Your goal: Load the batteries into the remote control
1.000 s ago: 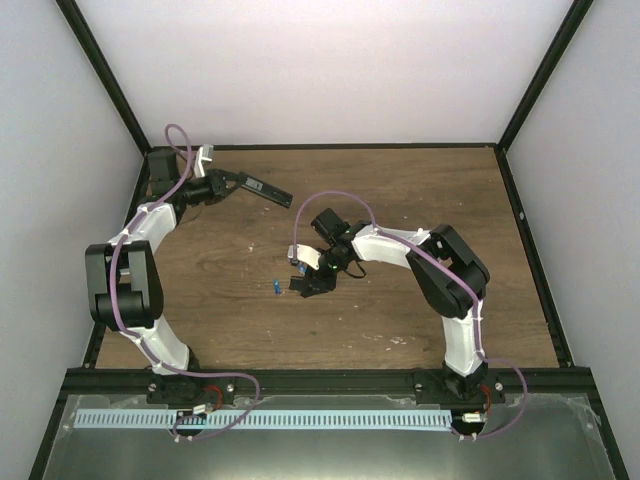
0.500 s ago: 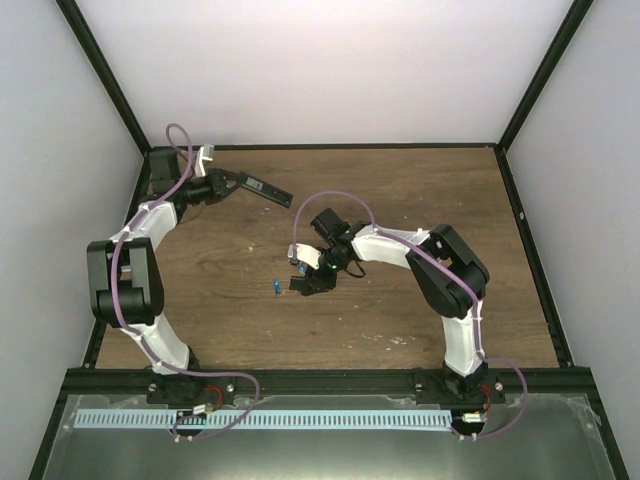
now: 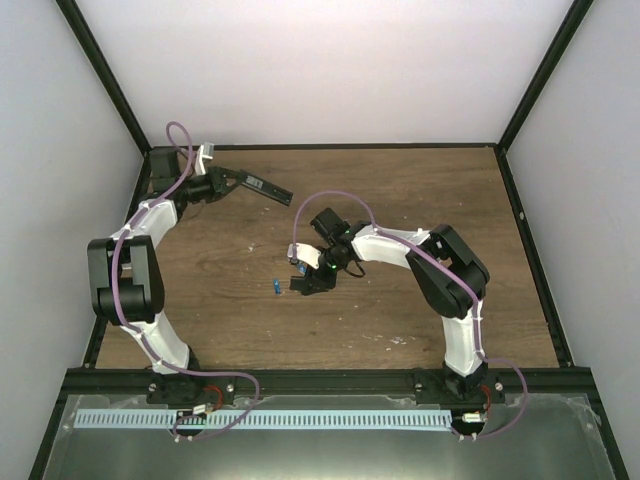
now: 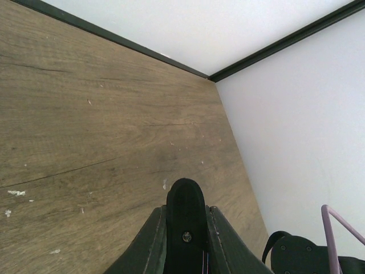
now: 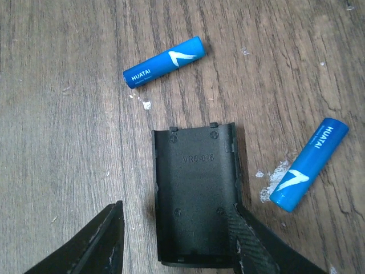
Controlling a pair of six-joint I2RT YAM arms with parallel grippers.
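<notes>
The remote control (image 3: 266,189) jutted from the left gripper (image 3: 234,179), clamped between its fingers, over the far left corner of the table (image 3: 420,200). Near the middle, the cover (image 5: 195,194) lay flat between the spread fingers of the right gripper (image 3: 304,284). In the right wrist view, one battery (image 5: 164,61) lay just above the cover and the second battery (image 5: 308,164) to its right, neither touching it.

Down from my right wrist: the upper battery (image 5: 164,61) reads "HUATAI" in white capitals along its blue sleeve, beside a white swoosh mark. The right battery (image 5: 308,164) carries the same "HUATAI" near its top end, with the same swoosh below it. On the cover (image 5: 197,197), moulded black-on-black characters begin "VRC"; the figures after that I can't make out. My left wrist view and the overhead one give me nothing legible.
</notes>
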